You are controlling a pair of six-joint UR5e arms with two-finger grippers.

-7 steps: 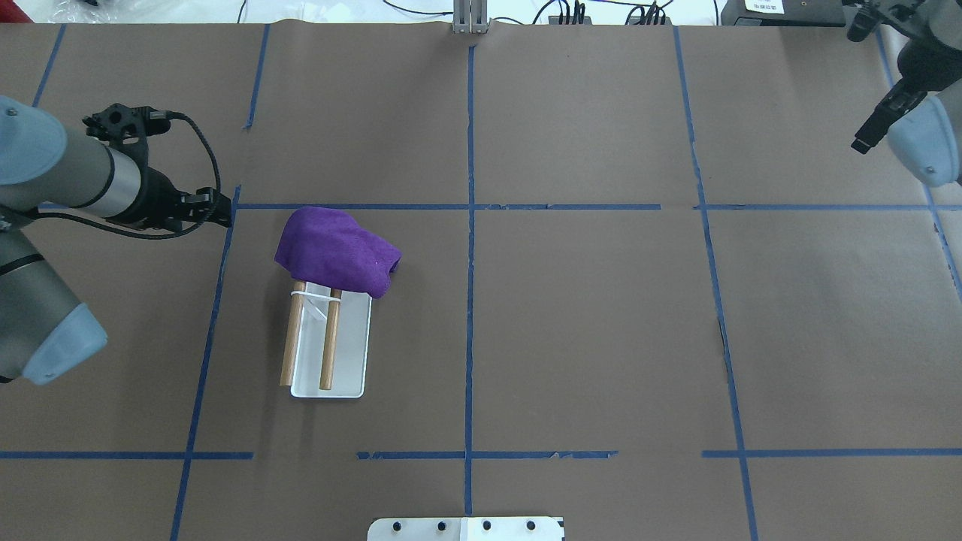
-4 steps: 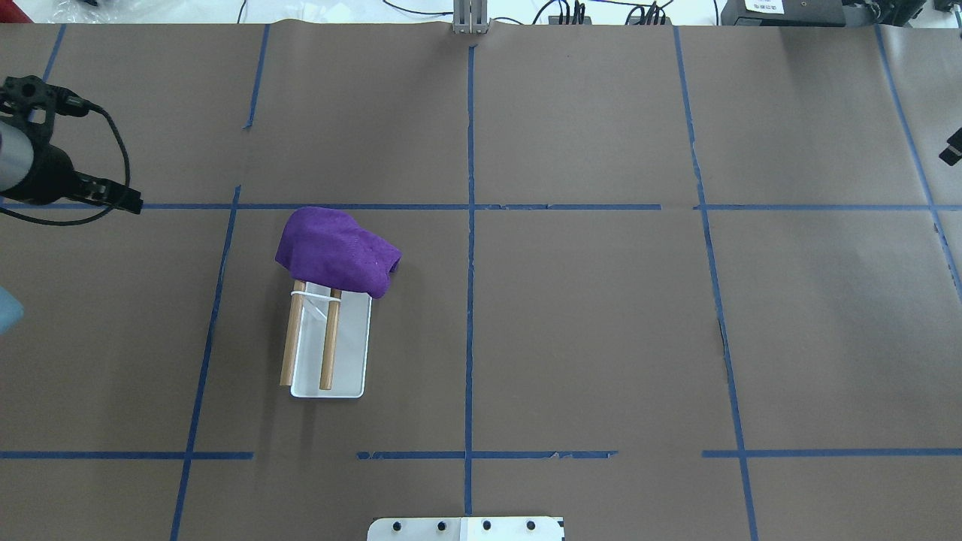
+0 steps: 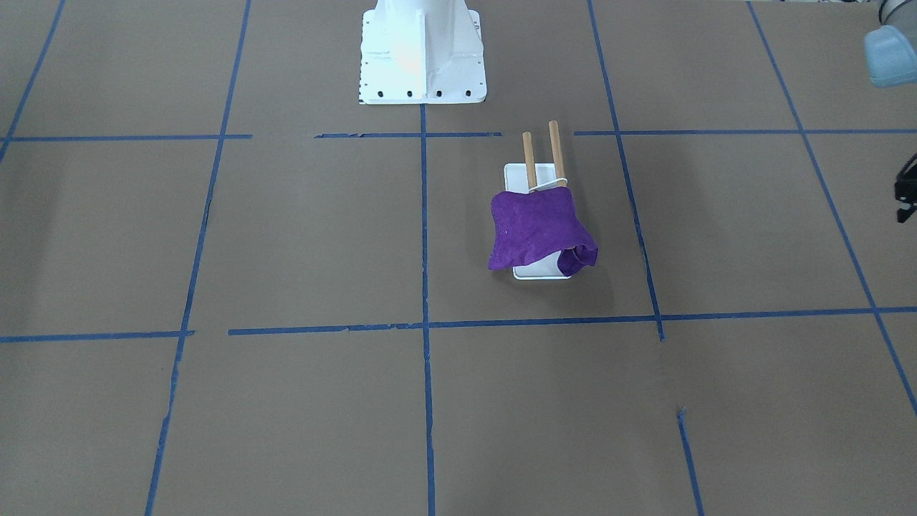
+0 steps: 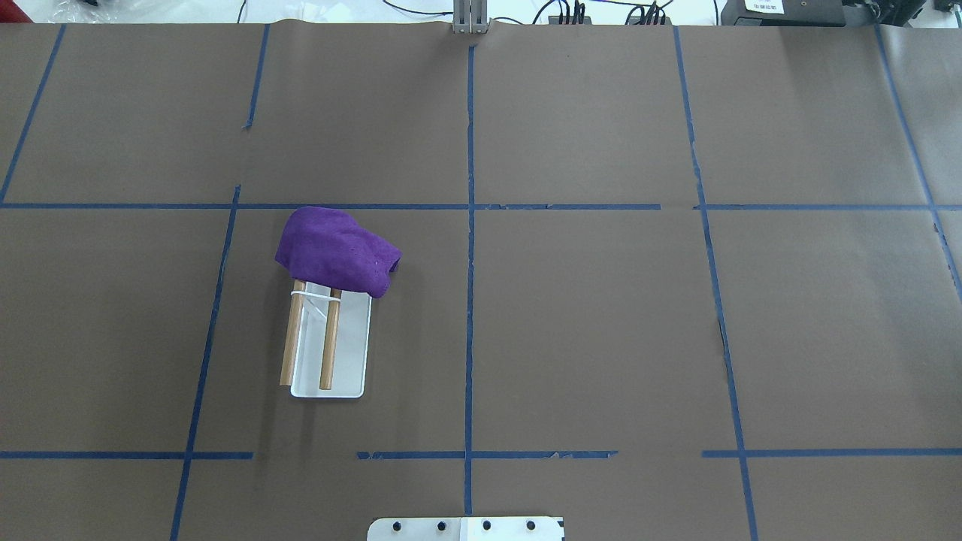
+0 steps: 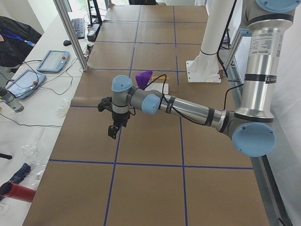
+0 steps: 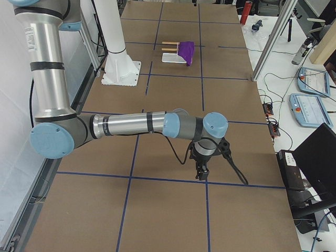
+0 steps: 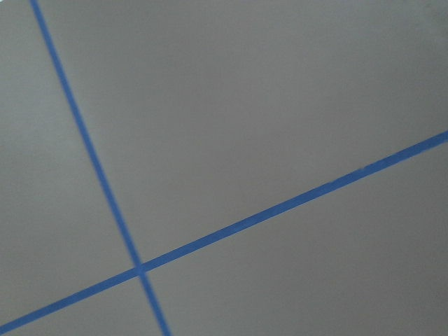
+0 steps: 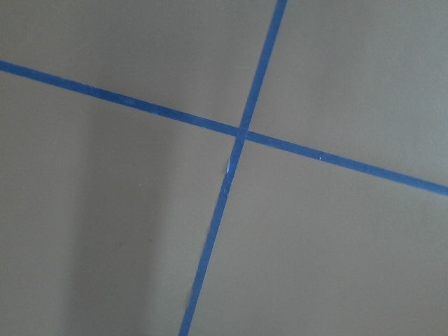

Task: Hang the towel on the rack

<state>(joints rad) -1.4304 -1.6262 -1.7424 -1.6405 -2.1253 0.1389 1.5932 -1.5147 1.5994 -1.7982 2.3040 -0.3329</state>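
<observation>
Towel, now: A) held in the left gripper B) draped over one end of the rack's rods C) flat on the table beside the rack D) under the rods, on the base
B: the towel covers one end of both rods of the rack, their other ends bare.

I saw even, bright, diffuse light from above in the room views. The towel (image 3: 534, 226) threw only a faint soft shadow on the surface (image 3: 286, 236). The pedestal (image 3: 421, 57) glared nearly blown white. Both wrist views were soft; the right one held a dim shadow band.
</observation>
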